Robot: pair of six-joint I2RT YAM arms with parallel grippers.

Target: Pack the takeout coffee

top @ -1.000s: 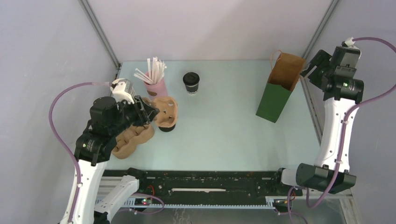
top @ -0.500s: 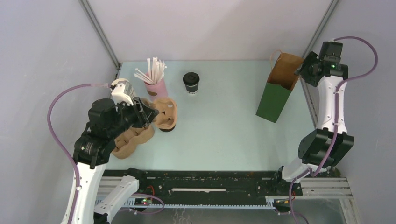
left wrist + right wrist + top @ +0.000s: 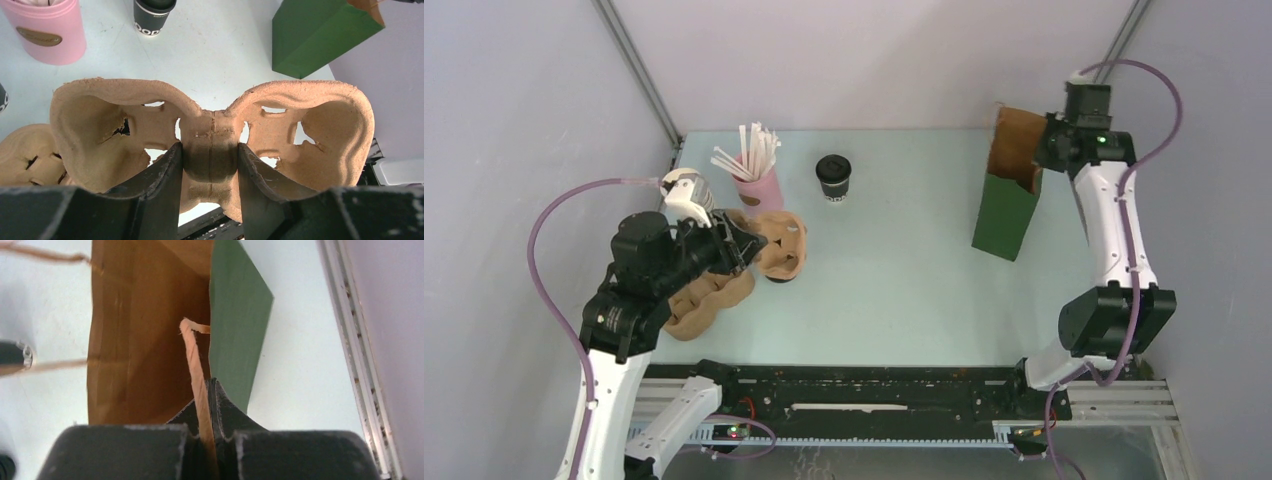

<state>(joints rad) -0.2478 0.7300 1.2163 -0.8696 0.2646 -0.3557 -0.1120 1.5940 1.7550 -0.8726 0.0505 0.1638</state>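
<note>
stands the takeout coffee [image 3: 833, 177] upright on the pale table [image 3: 904, 290], black lid on, toward the far edge and just right of a pink cup [image 3: 760, 188] full of white wrapped straws [image 3: 752, 150]; leaves it touched by neither arm; pinches with the left gripper [image 3: 742, 243] the middle ridge of a brown pulp cup carrier [image 3: 779, 245], one black finger pressed against each side of the ridge, the two cup wells spreading out beyond the fingertips; holds that carrier at the left of the table, above a stack of pulp carriers [image 3: 709, 295] and over a dark round thing [image 3: 780, 274] half hidden under its edge; puts the coffee beyond that gripper and a little to its right, near but apart; shows it from the left wrist only as the lower part of a dark cup at the top edge, past the carrier's left well; presses the right gripper [image 3: 1046, 150] together on the rim of the paper bag [image 3: 1006, 210], green outside and brown inside, with a twisted paper handle [image 3: 195, 365] running down between the fingers; sets the bag upright at the far right, mouth open; lies well to the left of the right gripper, bare table between cup and bag.
</note>
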